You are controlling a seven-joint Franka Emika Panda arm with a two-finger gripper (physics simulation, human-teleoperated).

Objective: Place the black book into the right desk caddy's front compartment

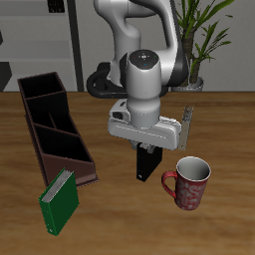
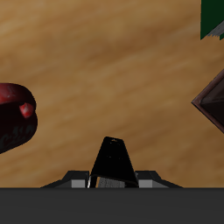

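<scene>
My pincer is clamped on the black book by its top edge so it hangs upright clear of the desk, ready to slot into the right desk caddy off to one side, mug opposite.

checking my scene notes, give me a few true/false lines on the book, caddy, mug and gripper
1. The gripper is shut on the black book. True.
2. The black book already sits in the caddy. False: it is outside the caddy, between it and the mug.
3. The mug is red and stands upright on the table. True.
4. The green book lies flat inside the caddy. False: it stands outside, leaning at the caddy's end nearest the table's front edge.
5. The caddy's sections hold no book. True.
</scene>
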